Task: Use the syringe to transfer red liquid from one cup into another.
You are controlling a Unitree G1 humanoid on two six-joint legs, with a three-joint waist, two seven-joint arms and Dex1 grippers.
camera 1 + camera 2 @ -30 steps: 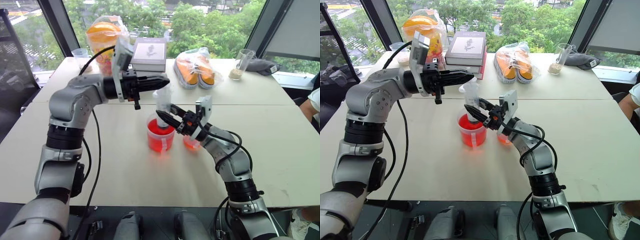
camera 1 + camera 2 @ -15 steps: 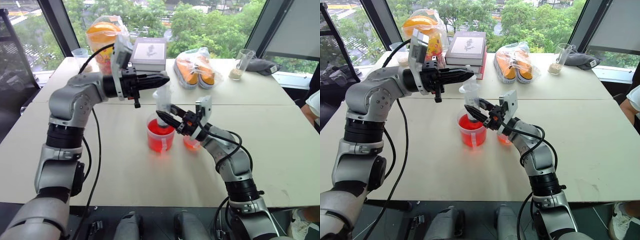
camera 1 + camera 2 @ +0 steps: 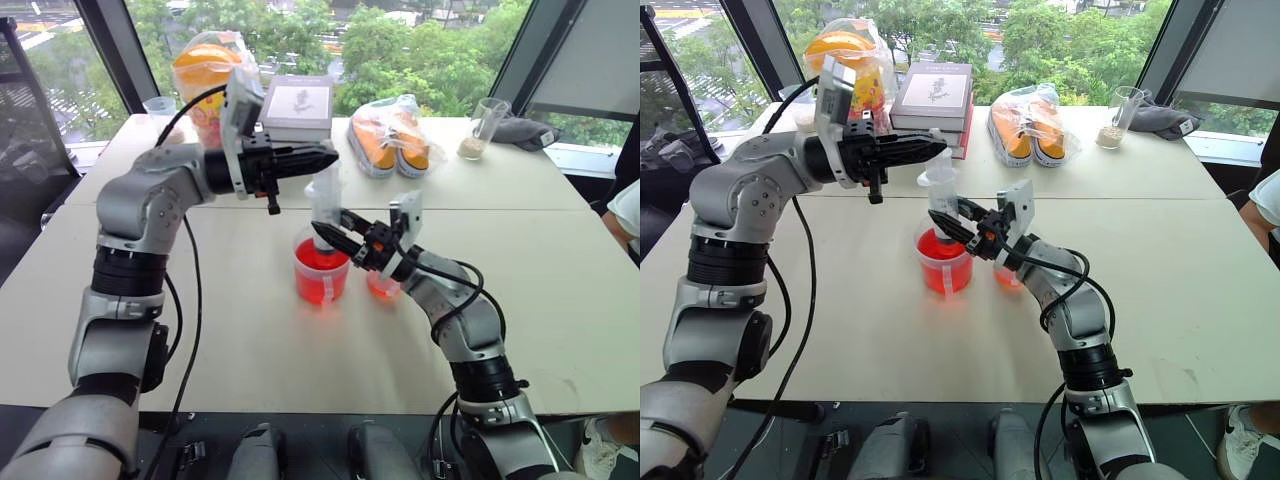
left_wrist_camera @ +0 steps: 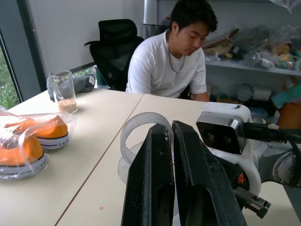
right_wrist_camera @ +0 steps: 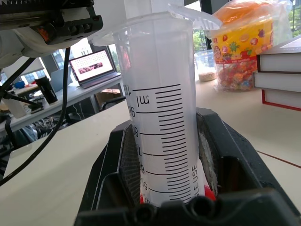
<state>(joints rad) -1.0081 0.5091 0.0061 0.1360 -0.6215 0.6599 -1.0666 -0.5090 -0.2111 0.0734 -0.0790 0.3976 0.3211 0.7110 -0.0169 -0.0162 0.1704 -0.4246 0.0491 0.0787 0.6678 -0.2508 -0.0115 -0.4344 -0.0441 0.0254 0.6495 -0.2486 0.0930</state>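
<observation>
The syringe (image 3: 325, 205) stands upright with its lower end inside the larger cup (image 3: 321, 275), which holds red liquid (image 3: 318, 288). My right gripper (image 3: 326, 233) is shut on the syringe's barrel (image 5: 160, 117), whose printed graduations show between the fingers. My left gripper (image 3: 330, 158) is shut and points sideways at the white plunger, just below its top (image 4: 134, 136); I cannot tell whether it touches. The smaller cup (image 3: 383, 287) stands beside the larger cup, under my right wrist, with a little red liquid at its bottom.
At the table's far side are a stack of books (image 3: 298, 108), a bagged orange snack jar (image 3: 205, 75), bagged orange shoes (image 3: 393, 135) and clear cups with beige grains (image 3: 480, 130) (image 3: 160, 108). A person (image 4: 174, 61) sits at the table's right edge.
</observation>
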